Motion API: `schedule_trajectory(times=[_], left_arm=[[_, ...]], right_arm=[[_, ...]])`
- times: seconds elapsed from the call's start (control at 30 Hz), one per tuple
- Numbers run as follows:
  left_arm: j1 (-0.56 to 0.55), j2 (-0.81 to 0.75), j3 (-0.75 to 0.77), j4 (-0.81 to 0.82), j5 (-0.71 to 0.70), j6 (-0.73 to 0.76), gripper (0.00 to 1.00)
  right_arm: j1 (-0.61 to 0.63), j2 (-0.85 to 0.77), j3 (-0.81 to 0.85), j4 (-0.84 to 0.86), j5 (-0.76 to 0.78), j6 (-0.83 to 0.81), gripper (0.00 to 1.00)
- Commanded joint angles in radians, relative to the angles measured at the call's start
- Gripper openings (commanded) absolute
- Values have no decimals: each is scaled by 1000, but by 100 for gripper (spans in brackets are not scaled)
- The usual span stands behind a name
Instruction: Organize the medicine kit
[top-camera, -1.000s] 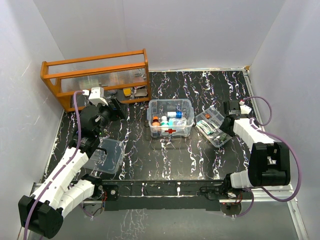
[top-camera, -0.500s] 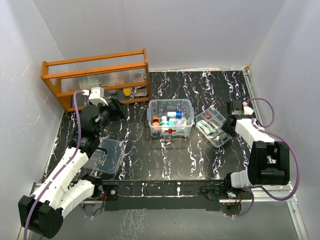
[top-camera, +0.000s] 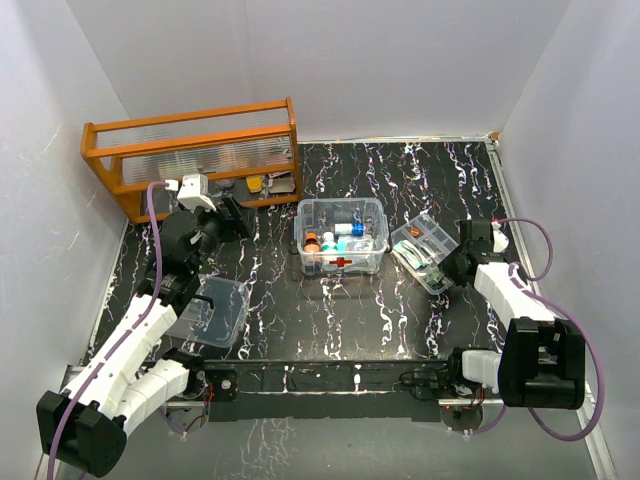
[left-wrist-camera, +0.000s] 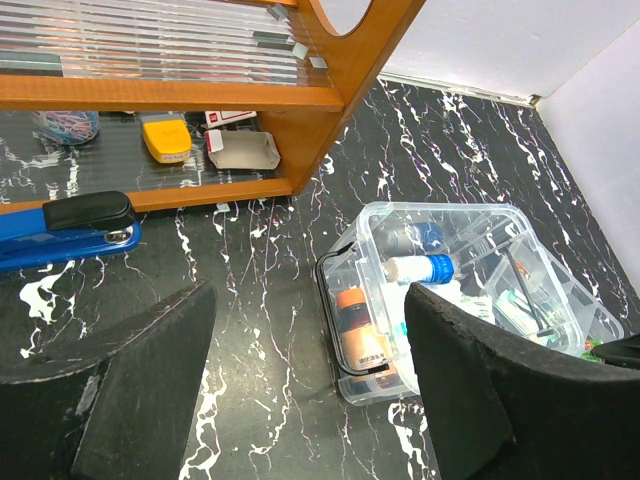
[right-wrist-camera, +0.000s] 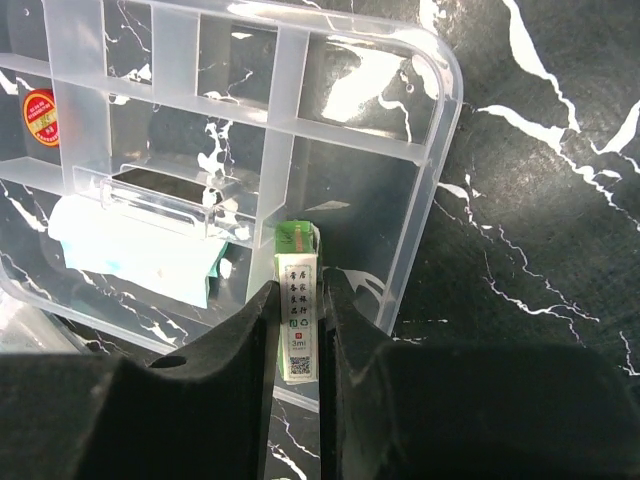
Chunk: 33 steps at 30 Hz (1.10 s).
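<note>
Two grippers I logged, left gripper (left-wrist-camera: 310, 390) stood wide open and empty near the orange rack (left-wrist-camera: 340, 95), right gripper (right-wrist-camera: 298, 295) clamped a small green-white carton (right-wrist-camera: 297, 340) at a clear tray's (right-wrist-camera: 445, 110) rim, medicine kit (top-camera: 340, 264) sat mid-table, left of that tray.

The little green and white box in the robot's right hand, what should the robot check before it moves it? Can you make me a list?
1. Grip: the right gripper pinches the small box on both sides. Ok.
2. Small box free of the divided tray: it overlaps the tray's edge, lifted or not unclear. Cannot tell.
3. Medicine kit open: its lid lies off by the left arm. Ok.
4. Room in the kit: bottles already fill part of it. Cannot tell.
5. Left gripper out of the way: open, empty, over by the orange rack. Ok.
</note>
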Motion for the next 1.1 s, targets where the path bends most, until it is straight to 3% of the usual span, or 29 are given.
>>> schedule_trajectory(times=[0.0, 0.1, 0.37, 0.6, 0.8, 1.07], left_arm=[[-4, -10, 4, 14, -5, 11, 75], [-5, -10, 4, 13, -5, 13, 75], [-6, -9, 2, 17, -1, 9, 75], [-6, -10, 2, 17, 0, 8, 75], [-5, -9, 2, 17, 0, 8, 75], [-6, -8, 1, 19, 1, 8, 75]], right_arm=[[-5, -30, -32, 51, -25, 36, 17], [-5, -38, -40, 29, -9, 29, 19], [-5, -99, -2, -70, 70, 15, 39], [-5, -130, 28, -113, 91, -5, 37], [-5, -106, 47, -82, 25, -77, 25], [-5, -88, 52, -28, -59, -114, 21]])
